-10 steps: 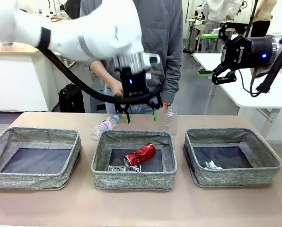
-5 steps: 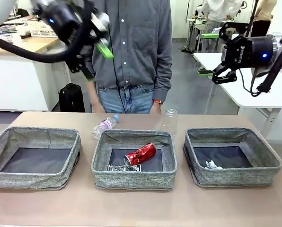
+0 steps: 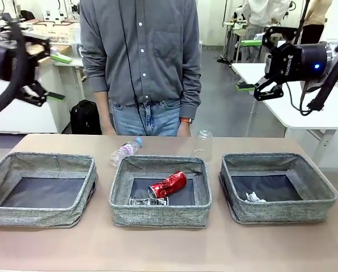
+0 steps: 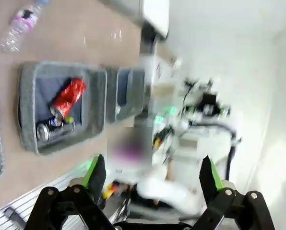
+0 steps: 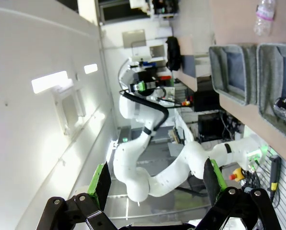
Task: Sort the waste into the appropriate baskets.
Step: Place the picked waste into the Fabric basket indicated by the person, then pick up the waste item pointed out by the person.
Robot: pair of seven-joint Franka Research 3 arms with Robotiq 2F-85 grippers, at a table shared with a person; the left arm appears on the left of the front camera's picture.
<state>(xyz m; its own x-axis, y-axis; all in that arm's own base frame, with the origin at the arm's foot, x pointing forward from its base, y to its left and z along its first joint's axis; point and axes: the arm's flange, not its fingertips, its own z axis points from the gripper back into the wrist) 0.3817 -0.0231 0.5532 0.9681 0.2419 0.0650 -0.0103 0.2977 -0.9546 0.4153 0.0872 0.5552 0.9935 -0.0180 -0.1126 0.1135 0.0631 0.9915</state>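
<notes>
Our left gripper (image 3: 56, 78) and right gripper (image 3: 249, 64) gape wide, both empty. We risk nudging the bottle (image 3: 125, 151) lying by the far edge of the tabletop (image 3: 169, 246): it'd roll (thin cup (image 3: 202, 144) could crush)

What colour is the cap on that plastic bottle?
Blue cap, clearest in the front view.

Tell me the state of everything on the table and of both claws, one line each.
Left claw: open, empty, raised.
Right claw: open, empty, raised.
Left basket: no waste seen inside.
Middle basket: holds both cans.
Red can: crushed, lying in it.
Dark can: flattened, beside the red can.
Right basket: holds the paper wad.
Bottle: capped, lying on the table.
Cup: standing on the table.
</notes>
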